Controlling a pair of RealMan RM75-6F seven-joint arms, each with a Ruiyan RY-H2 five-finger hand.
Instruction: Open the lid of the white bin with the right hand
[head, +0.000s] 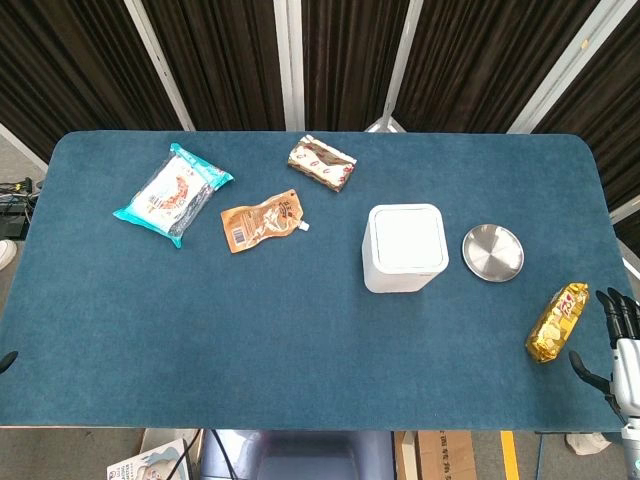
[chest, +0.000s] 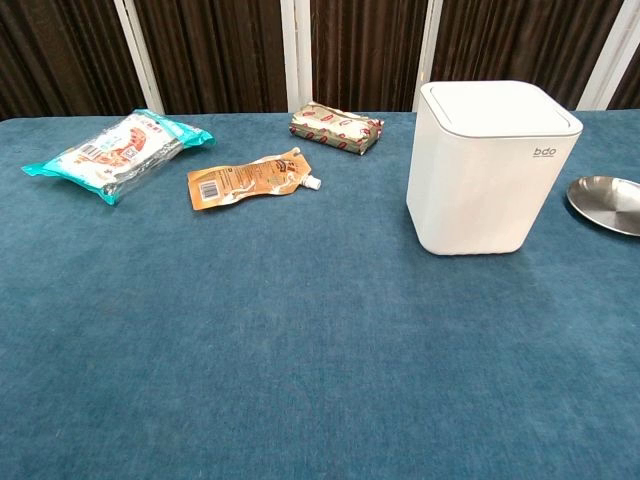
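Currently, bin: white bin (head: 404, 247) stands upright right of table centre, lid (chest: 497, 108) flat and closed; task not begun.
Table: blue cloth-covered table (head: 300, 350).
Bin access: open cloth on the bin's near side and right, so I judge the right hand has a free path to the lid's top.
Neighbours: steel dish (head: 492, 252) lies just beside the bin on its right, apart from it; gold snack packet (head: 557, 321) further right, near the table edge, close to the right hand.
Distractors: teal packet (head: 172, 194), orange spout pouch (head: 262, 222) and patterned bar (head: 321, 162) lie well apart to the left, clear of the work.
Right hand: right hand (head: 618, 340) at the far right table edge, head view only; fingers extended and spread, holding nothing, touching no object I can see.
Left hand: only a dark tip at the left frame edge; state cannot be told.
Risk: reach could brush the gold packet or dish.
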